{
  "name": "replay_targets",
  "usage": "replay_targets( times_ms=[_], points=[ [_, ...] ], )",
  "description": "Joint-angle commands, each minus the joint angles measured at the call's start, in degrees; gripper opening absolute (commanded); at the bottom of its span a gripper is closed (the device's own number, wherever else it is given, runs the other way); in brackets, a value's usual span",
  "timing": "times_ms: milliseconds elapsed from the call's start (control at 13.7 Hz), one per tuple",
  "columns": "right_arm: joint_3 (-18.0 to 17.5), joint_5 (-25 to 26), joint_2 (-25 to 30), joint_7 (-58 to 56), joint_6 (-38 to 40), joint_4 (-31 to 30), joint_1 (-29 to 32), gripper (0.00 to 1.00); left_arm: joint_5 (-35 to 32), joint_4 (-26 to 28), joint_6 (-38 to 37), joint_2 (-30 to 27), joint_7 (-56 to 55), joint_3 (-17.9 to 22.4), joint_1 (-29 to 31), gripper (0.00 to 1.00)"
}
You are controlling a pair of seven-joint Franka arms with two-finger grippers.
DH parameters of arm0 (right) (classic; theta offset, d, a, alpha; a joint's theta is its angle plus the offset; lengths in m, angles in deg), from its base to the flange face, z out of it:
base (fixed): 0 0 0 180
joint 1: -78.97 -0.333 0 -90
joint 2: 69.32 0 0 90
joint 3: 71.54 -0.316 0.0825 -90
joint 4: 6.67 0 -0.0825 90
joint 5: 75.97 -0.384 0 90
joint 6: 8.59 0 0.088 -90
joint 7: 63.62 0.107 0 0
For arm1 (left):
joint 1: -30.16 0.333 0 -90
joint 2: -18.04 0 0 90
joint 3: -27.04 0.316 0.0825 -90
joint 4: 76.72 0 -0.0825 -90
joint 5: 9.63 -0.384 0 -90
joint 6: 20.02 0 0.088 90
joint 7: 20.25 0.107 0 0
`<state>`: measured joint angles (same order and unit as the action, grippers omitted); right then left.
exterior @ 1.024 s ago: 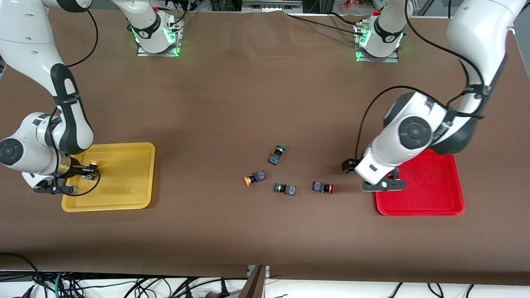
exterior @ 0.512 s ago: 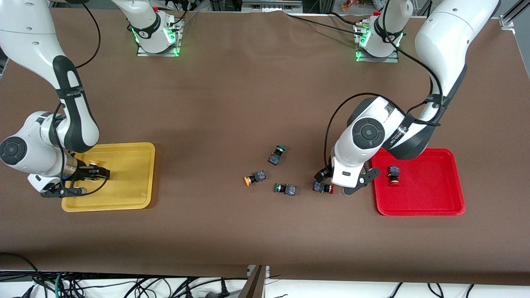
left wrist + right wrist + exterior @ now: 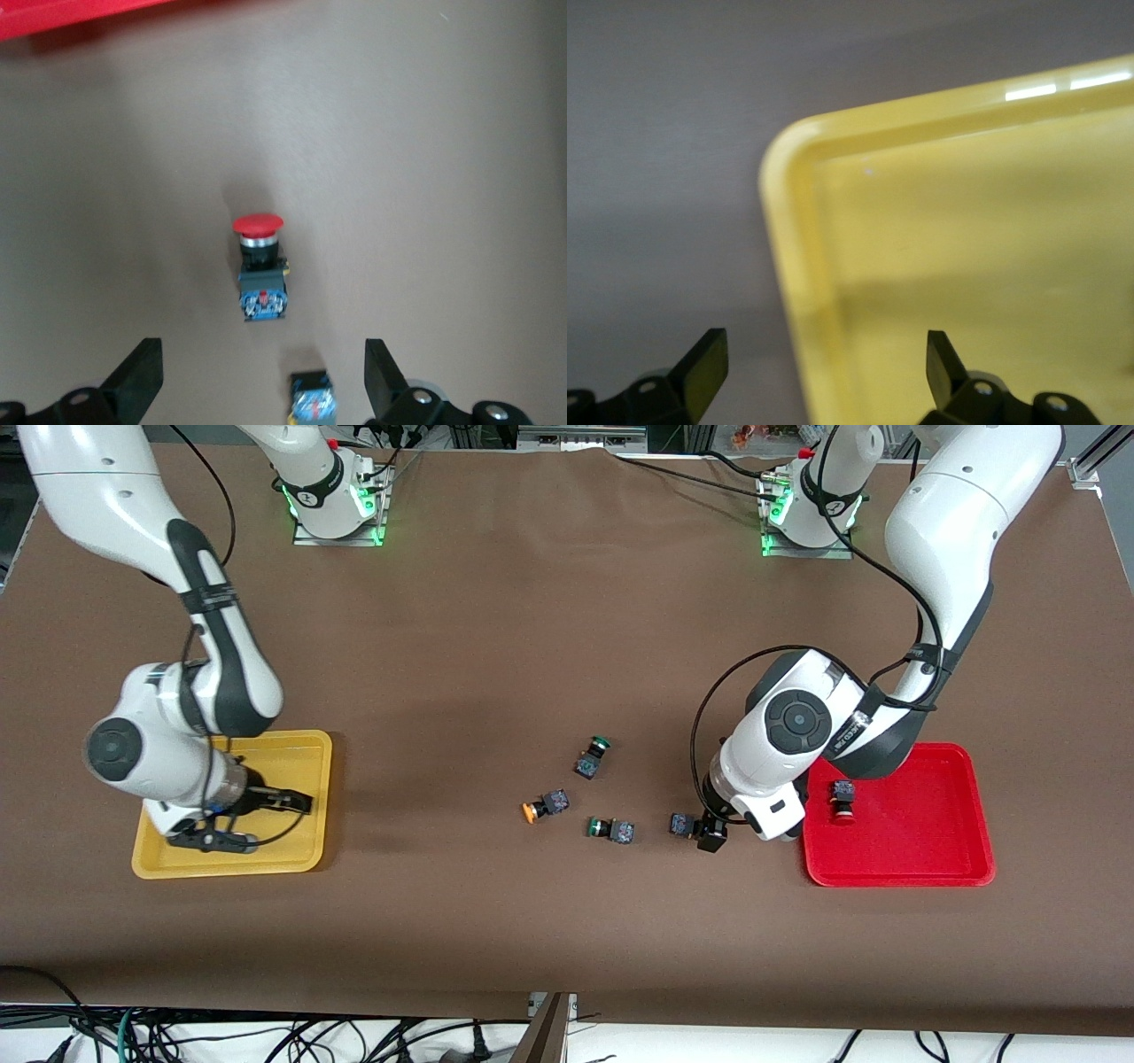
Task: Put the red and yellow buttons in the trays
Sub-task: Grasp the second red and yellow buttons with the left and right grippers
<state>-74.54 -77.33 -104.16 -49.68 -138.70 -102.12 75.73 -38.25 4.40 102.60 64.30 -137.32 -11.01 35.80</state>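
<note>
My left gripper point(image 3: 261, 381) is open and hangs over a red button point(image 3: 260, 266) lying on the brown table, cap toward the red tray point(image 3: 71, 16). From the front, that button point(image 3: 682, 824) shows beside the left gripper point(image 3: 709, 834). A second red button point(image 3: 842, 798) lies in the red tray point(image 3: 921, 837). One yellow button point(image 3: 542, 807) lies on the table near the middle. My right gripper point(image 3: 261, 822) is open and empty over the yellow tray point(image 3: 297, 760). In the right wrist view the gripper point(image 3: 824, 363) straddles the tray's rim point(image 3: 788, 177). The arm hides part of that tray.
Two green-capped switches point(image 3: 594, 756) point(image 3: 611, 830) lie on the table beside the yellow button. The dark body of one of them point(image 3: 314, 403) shows close to my left gripper's fingers. The two arm bases point(image 3: 332, 496) point(image 3: 811, 509) stand along the table edge farthest from the camera.
The right gripper opened, let go of a yellow button in the yellow tray and moved toward the table's middle. The left arm swung from the red tray to over the loose red button.
</note>
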Motion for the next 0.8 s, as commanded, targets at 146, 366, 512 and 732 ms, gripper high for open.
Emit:
replay_targets(
  times_ms=[146,366,512,732],
  points=[
    [0.36,-0.13,0.3,26.0,0.64,1.49,-11.33,0.99,1.02,-1.84,4.28,4.09,-5.54,10.79,-9.31,1.0],
    [0.36,0.22,-1.8,42.52,0.38,5.26,-18.1,0.99,0.94,-2.02,7.18,6.38,-5.55,11.59,-9.85,1.0],
    [0.62,0.83,-4.87,54.03,0.29,9.91,-22.49,0.99,0.85,-2.02,7.62,6.91,-5.55,12.03,-10.11,1.0],
    [0.89,4.6,-8.83,66.01,-1.02,14.49,-26.98,0.99,0.58,-2.2,8.5,7.7,-5.55,13.61,-10.9,1.0]
  ],
)
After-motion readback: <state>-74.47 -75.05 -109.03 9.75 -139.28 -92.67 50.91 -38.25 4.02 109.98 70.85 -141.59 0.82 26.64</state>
